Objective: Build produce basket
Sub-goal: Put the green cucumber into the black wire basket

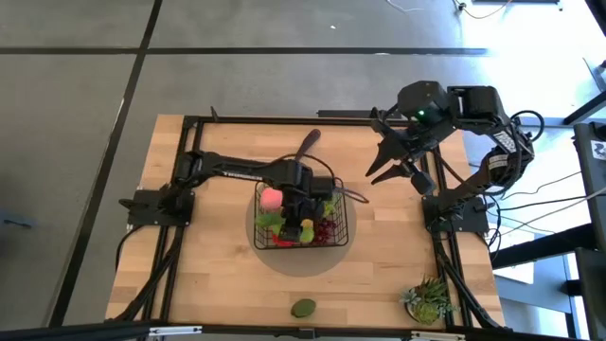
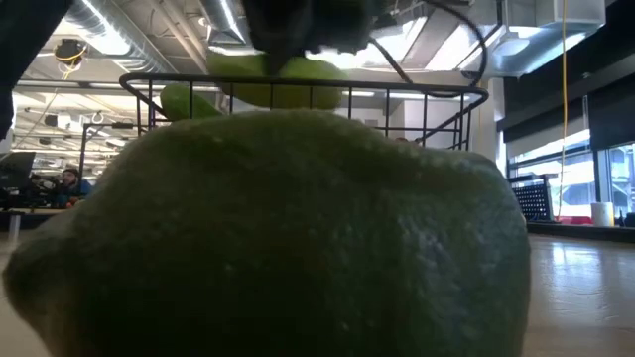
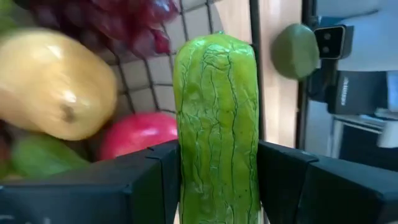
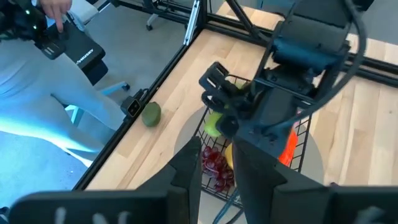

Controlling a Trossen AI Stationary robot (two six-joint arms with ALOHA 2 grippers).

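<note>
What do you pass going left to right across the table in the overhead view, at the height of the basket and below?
Left arm's base → basket, with the left gripper over it holding a cucumber → lime at the near edge → potted plant.

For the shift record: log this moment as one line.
left gripper: shut on cucumber, over basket | right gripper: raised beside basket, holding nothing | lime: on table, outside basket
</note>
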